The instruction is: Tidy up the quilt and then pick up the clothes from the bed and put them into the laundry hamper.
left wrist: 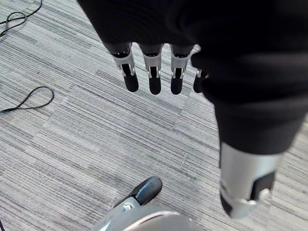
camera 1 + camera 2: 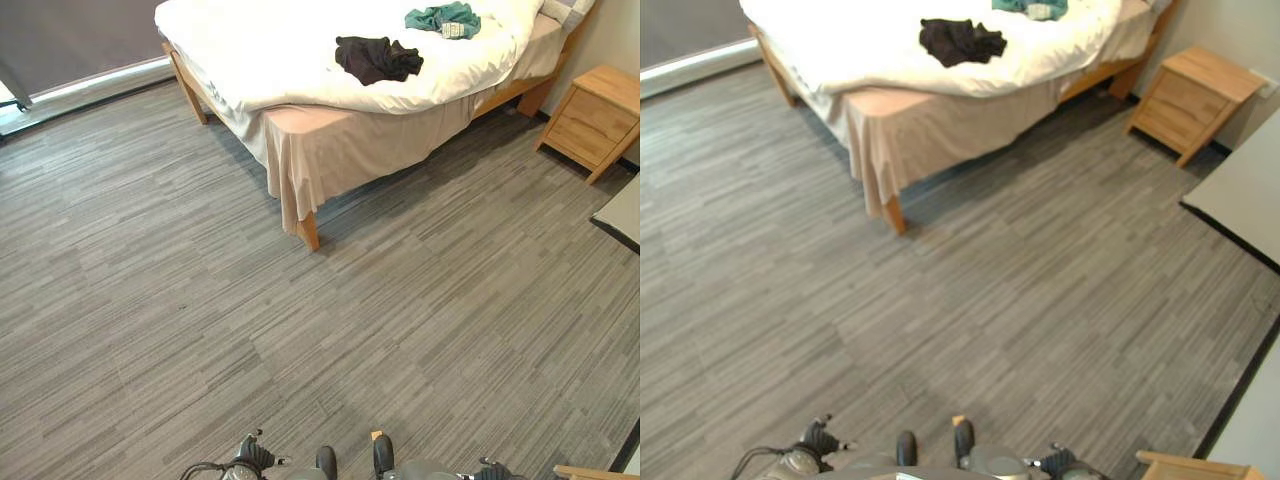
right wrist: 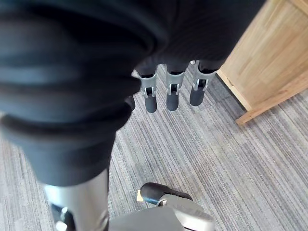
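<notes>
Grey striped floor spreads across the near part of the left eye view. Beyond it, at the far side, stands the wooden bed under a white quilt, a pinkish sheet draping its near corner. On the quilt lie a black garment and, farther right, a teal garment, apart from each other. A wooden nightstand stands right of the bed.

From the right eye view, a pale mat lies at the right edge.

Seen from the left wrist, the left hand hangs over the floor, fingers straight and released, holding nothing.

Seen from the right wrist, the right hand hangs likewise, fingers relaxed and empty, beside a wooden furniture piece.
</notes>
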